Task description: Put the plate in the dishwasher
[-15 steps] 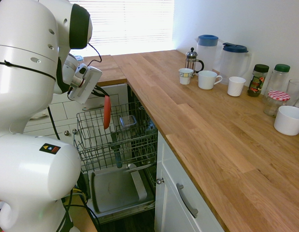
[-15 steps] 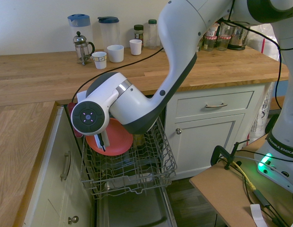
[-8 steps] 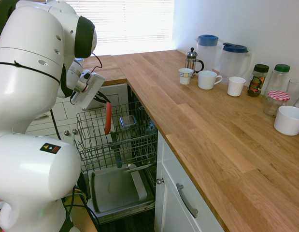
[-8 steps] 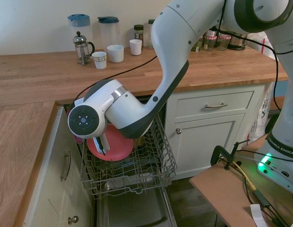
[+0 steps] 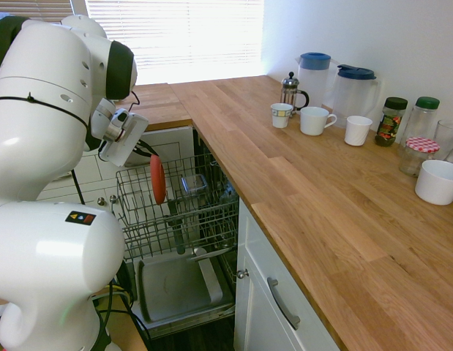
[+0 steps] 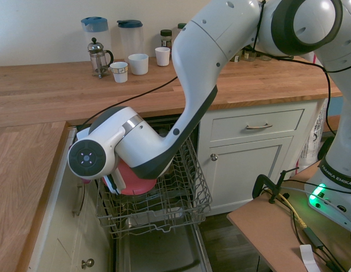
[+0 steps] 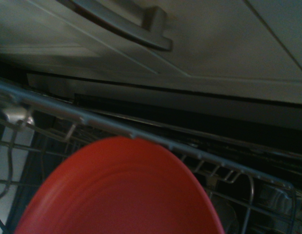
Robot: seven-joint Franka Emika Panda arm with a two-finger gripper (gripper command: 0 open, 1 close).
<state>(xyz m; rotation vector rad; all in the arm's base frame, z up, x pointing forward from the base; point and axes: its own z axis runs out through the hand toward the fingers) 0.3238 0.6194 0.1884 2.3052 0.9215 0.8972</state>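
Observation:
The coral-red plate [image 5: 158, 180] hangs on edge, its lower part down among the wires of the dishwasher's pulled-out grey rack [image 5: 200, 219]. My gripper [image 5: 151, 155] is shut on the plate's upper rim, above the rack's far-left part. In the second exterior view the arm's wrist hides most of the plate [image 6: 136, 182], which sits low in the rack [image 6: 181, 201]. The wrist view shows the plate [image 7: 121, 195] up close, with the rack's top wire [image 7: 141, 136] just beyond it. The dishwasher's grey door [image 5: 175, 285] lies dropped open below.
On the wooden counter [image 5: 314, 183] stand white mugs [image 5: 315, 121], a French press [image 5: 290, 91], two jugs [image 5: 354, 91], jars and a white bowl [image 5: 438, 181]. White drawer cabinets [image 6: 257, 144] flank the dishwasher. A cabinet handle [image 7: 121, 22] is close beyond the rack.
The gripper has carried the plate down and toward the rack's side by the cabinet. The plate now sits lower among the wires, more hidden behind the wrist in the second exterior view.

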